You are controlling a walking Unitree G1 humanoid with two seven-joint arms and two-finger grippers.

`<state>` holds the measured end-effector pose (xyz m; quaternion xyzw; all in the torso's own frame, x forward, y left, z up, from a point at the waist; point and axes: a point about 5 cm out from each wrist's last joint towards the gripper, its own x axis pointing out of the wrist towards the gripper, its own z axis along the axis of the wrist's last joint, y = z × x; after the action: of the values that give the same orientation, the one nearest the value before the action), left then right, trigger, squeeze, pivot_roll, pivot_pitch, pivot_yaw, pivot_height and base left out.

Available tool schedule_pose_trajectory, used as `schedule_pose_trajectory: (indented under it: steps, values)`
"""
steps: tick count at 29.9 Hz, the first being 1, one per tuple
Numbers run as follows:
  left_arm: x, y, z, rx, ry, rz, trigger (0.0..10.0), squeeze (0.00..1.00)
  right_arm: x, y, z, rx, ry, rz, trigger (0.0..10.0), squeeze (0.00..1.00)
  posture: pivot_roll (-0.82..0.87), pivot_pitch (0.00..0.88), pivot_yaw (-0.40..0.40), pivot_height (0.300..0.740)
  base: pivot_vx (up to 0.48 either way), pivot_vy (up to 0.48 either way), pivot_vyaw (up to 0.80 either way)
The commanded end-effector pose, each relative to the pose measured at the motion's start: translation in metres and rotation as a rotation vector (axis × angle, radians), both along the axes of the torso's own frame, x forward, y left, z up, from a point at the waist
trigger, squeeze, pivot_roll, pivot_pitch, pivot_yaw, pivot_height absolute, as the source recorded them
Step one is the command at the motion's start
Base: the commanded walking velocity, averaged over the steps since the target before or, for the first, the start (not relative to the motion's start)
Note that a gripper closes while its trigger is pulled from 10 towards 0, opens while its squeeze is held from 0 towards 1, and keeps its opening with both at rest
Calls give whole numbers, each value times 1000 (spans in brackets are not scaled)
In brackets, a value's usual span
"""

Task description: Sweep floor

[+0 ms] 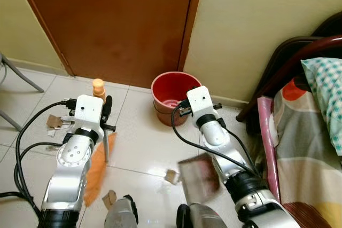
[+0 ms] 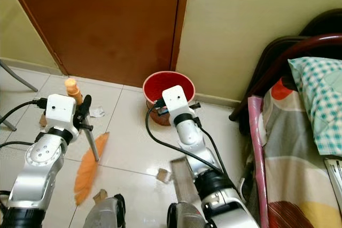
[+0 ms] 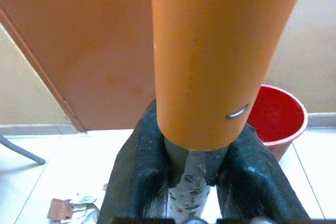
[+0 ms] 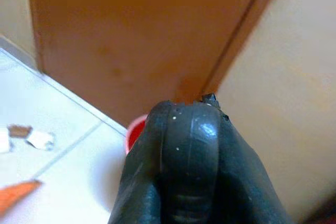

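On the white tiled floor (image 1: 144, 148), well short of the brown door (image 1: 117, 25), the broom (image 1: 96, 172) stands with its orange bristles on the tiles and its orange-capped handle (image 3: 220, 51) clamped between the black fingers (image 3: 136, 177) of the left gripper (image 3: 193, 179). The right gripper (image 4: 189, 166) is closed on a grey dustpan handle (image 4: 190, 145); the dustpan (image 1: 199, 174) hangs low beside that arm. Cardboard scraps (image 1: 171, 176) lie near the dustpan, others (image 1: 55, 121) left of the broom. A red bucket (image 1: 173, 95) stands by the wall; a bed (image 1: 310, 148) lies right.
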<state>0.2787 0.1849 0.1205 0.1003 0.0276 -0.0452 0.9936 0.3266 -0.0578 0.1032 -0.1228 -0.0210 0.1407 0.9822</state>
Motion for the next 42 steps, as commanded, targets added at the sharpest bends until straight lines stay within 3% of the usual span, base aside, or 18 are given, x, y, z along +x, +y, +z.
schedule_pose_trajectory:
  steps: [1, 5, 9, 17, 20, 22, 24, 30, 33, 37, 40, 42]
  values:
    - [2, -4, 4, -37, -26, -10, 10000, 0, 2, 1, 4, 51, -11, 0, 10000, 0, 61, 166, -74, 740, 0, 0, 0]
    - [4, -7, 6, -66, -34, -12, 10000, 0, 3, 1, 7, 54, -45, -15, 10000, 0, 65, 163, -69, 740, 0, 0, 0]
    - [9, -9, 13, -73, -64, -10, 10000, 0, 9, -10, 19, 60, -133, -61, 10000, 0, 67, 157, -60, 740, 0, 0, 0]
    - [13, -20, 11, -120, -16, -90, 10000, 0, 12, -26, 11, 6, -127, -129, 10000, 0, 72, 148, -50, 740, 0, 0, 0]
    - [13, -27, 6, -242, 52, -111, 10000, 0, 10, -32, 2, -11, -106, -158, 10000, 0, 73, 146, -47, 740, 0, 0, 0]
    - [13, -31, 4, -280, 70, -127, 10000, 0, 8, -33, -4, -15, -91, -163, 10000, 0, 72, 145, -45, 740, 0, 0, 0]
    - [14, -45, 5, -352, 93, -196, 10000, 0, 0, -35, -21, 4, -29, -173, 10000, 0, 72, 144, -42, 740, 0, 0, 0]
    - [20, -63, 11, -432, 79, -254, 10000, 0, 2, -33, -20, 12, -44, -176, 10000, 0, 62, 136, -37, 740, 0, 0, 0]
    - [30, -78, 23, -547, 49, -270, 10000, 0, 4, -35, -21, 36, -29, -196, 10000, 0, 54, 127, -34, 740, 0, 0, 0]
    - [35, -74, 34, -605, -3, -241, 10000, 0, 5, -35, -22, 39, -28, -195, 10000, 0, 52, 123, -33, 740, 0, 0, 0]
    - [41, -62, 42, -634, -57, -171, 10000, 0, 5, -35, -22, 44, -24, -195, 10000, 0, 53, 121, -33, 740, 0, 0, 0]
    - [46, -44, 48, -617, -111, -95, 10000, 0, 6, -36, -22, 56, -15, -194, 10000, 0, 58, 116, -35, 740, 0, 0, 0]
